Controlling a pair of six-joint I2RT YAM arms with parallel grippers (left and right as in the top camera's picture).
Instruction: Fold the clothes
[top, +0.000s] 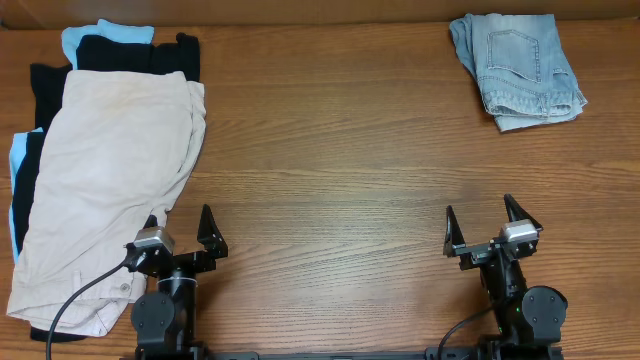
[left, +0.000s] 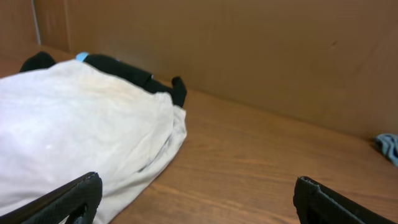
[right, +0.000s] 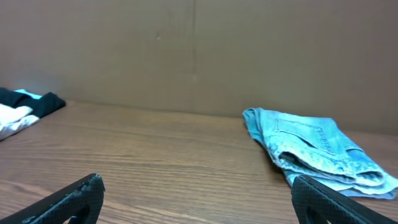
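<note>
Beige shorts are lying over black garments on the counter, while the left claw and right claw are standing wide apart, empty.

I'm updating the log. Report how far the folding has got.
Done: the denim shorts look folded, at the far right. In hand: nothing; the left end effector and right end effector are open and empty. Left: the beige shorts lie spread over the black garments on the left, not yet folded.
</note>
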